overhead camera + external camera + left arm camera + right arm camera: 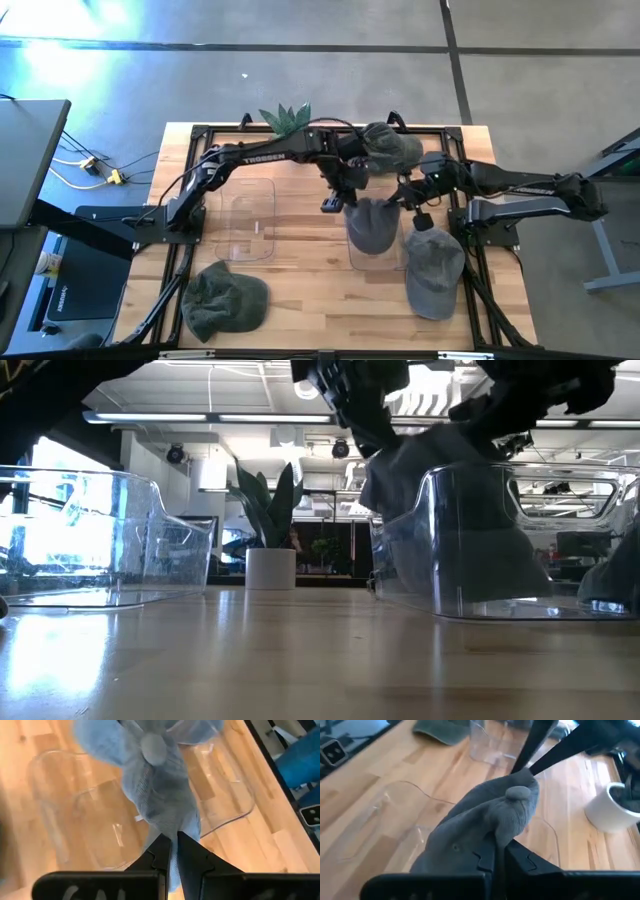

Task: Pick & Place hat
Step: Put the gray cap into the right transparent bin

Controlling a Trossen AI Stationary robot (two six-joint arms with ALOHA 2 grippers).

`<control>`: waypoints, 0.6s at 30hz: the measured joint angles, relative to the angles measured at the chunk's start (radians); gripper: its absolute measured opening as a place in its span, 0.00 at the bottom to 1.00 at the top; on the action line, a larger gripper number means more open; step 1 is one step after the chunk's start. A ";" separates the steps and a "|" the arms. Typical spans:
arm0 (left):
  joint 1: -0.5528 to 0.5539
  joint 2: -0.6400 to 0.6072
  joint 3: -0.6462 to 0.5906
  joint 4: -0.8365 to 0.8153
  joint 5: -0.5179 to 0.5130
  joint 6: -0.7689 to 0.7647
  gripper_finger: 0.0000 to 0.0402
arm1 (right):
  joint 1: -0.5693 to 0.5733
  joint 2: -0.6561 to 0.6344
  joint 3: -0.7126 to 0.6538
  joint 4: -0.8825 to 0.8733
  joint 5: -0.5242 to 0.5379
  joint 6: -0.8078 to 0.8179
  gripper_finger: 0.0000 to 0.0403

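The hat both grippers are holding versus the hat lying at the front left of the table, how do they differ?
The held hat hangs stretched over the right clear container, pinched by the left gripper and right gripper; the front-left hat lies crumpled on bare wood, untouched. The held hat looks grey, the front-left hat greener. Both are soft fabric caps.
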 joint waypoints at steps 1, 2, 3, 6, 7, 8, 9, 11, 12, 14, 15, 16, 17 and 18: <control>0.008 0.000 0.000 0.000 -0.001 0.000 0.05 | -0.010 0.009 0.000 0.000 0.000 0.000 0.02; 0.015 0.000 0.000 -0.001 -0.001 0.000 0.05 | -0.018 0.017 0.000 0.000 0.000 0.000 0.02; 0.021 0.000 0.000 0.000 -0.004 0.000 0.05 | -0.026 0.025 0.000 0.000 0.001 0.000 0.02; 0.029 0.015 0.000 0.016 -0.004 0.000 0.05 | -0.047 0.037 0.000 -0.005 0.029 0.003 0.04; 0.030 0.018 0.000 0.010 -0.004 0.000 0.05 | -0.052 0.037 0.000 -0.013 0.051 0.004 0.06; 0.030 0.019 -0.002 0.002 -0.004 -0.002 0.05 | -0.057 0.037 0.000 -0.020 0.070 0.004 0.09; 0.032 0.019 -0.002 0.005 -0.003 -0.011 0.05 | -0.063 0.036 0.000 -0.026 0.085 0.004 0.11; 0.035 0.017 -0.001 0.012 0.008 -0.020 0.05 | -0.075 0.030 0.000 -0.044 0.109 0.005 0.17; 0.037 0.017 -0.001 0.011 0.024 -0.028 0.05 | -0.083 0.027 0.000 -0.046 0.113 0.012 0.21; 0.048 0.017 -0.001 0.006 0.050 -0.055 0.06 | -0.099 0.016 0.000 -0.048 0.112 0.048 0.29; 0.054 0.017 -0.001 0.004 0.061 -0.076 0.07 | -0.107 0.007 0.000 -0.049 0.111 0.078 0.33; 0.062 0.017 -0.001 0.002 0.066 -0.093 0.08 | -0.112 -0.003 0.000 -0.049 0.109 0.116 0.37; 0.073 0.017 -0.001 -0.001 0.069 -0.105 0.10 | -0.118 -0.014 0.006 -0.061 0.109 0.162 0.41; 0.084 0.017 -0.001 -0.004 0.067 -0.107 0.13 | -0.125 -0.025 0.014 -0.072 0.109 0.212 0.44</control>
